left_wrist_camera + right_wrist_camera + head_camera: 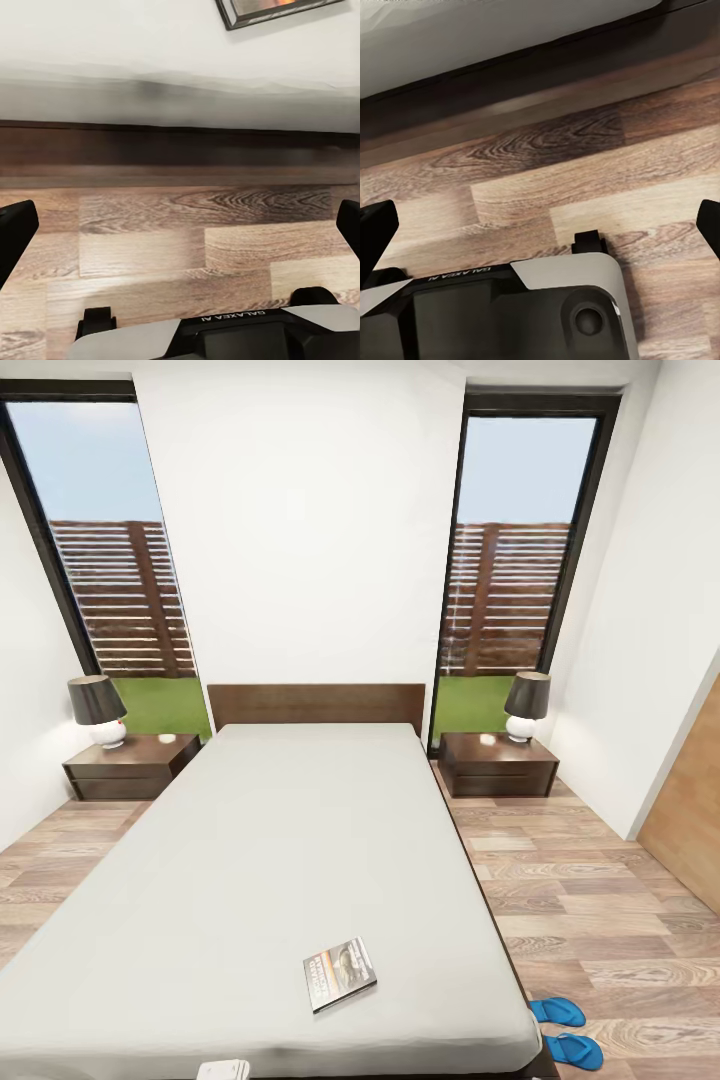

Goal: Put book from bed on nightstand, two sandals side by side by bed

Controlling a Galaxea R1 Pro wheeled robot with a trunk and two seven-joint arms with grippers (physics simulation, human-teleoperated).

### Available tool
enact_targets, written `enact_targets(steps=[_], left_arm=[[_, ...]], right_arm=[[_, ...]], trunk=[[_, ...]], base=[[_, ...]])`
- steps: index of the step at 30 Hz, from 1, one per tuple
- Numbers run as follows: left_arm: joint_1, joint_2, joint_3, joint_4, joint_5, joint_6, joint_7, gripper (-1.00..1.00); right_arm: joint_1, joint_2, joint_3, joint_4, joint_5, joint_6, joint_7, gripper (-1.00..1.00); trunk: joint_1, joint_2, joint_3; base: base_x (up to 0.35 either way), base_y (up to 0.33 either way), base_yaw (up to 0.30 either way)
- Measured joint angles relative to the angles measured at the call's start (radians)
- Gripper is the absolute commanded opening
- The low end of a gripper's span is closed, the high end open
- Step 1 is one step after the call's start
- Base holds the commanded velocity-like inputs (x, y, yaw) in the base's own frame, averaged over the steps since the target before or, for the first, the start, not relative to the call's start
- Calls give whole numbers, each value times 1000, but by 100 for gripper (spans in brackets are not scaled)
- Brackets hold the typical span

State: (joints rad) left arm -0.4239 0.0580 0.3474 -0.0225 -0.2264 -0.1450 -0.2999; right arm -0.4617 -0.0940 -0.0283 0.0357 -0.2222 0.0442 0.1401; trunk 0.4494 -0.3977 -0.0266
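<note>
The book [340, 972] lies flat on the off-white bed [290, 840], near its foot end and right of centre; its corner [277, 9] also shows in the left wrist view above the mattress edge. Two blue sandals [557, 1012] [575, 1050] lie side by side on the floor just off the bed's right foot corner. One nightstand [130, 765] flanks the headboard on the left, the other nightstand [498, 763] on the right. My left gripper [180, 232] hangs open over the plank floor before the dark bed frame [180, 146]. My right gripper [540, 229] is open too, over floor beside the frame [510, 90].
Each nightstand carries a dark-shaded lamp [97, 710] [527, 705]. Tall windows [110, 560] [515, 560] flank the headboard wall. A wooden panel [695, 820] stands at the right wall. Plank floor [590, 880] runs along both sides of the bed.
</note>
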Motion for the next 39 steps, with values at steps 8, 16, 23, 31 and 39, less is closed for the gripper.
enact_targets(steps=[8, 16, 23, 31, 39], left_arm=[[0, 1, 0, 0, 0, 0, 0, 100], [0, 2, -1, -1, -2, -1, 0, 100], [0, -17, -11, -7, -4, 11, -15, 100], [-1, -134, -85, -5, -105, 122, -52, 100], [-8, -232, -126, -8, -164, 156, -140, 100]], right_arm=[[0, 0, 0, -1, -2, 1, 0, 100], [0, -3, 0, -1, -1, 0, 0, 100], [4, -21, -1, 39, -5, 0, -2, 100], [5, -28, -1, 43, -6, 1, -3, 100], [5, -28, -1, 44, -6, 1, -3, 100]], trunk=[[0, 0, 0], [0, 0, 0], [0, 0, 0], [0, 0, 0], [0, 0, 0]], base=[[0, 0, 0], [0, 0, 0], [0, 0, 0], [0, 0, 0], [0, 0, 0]])
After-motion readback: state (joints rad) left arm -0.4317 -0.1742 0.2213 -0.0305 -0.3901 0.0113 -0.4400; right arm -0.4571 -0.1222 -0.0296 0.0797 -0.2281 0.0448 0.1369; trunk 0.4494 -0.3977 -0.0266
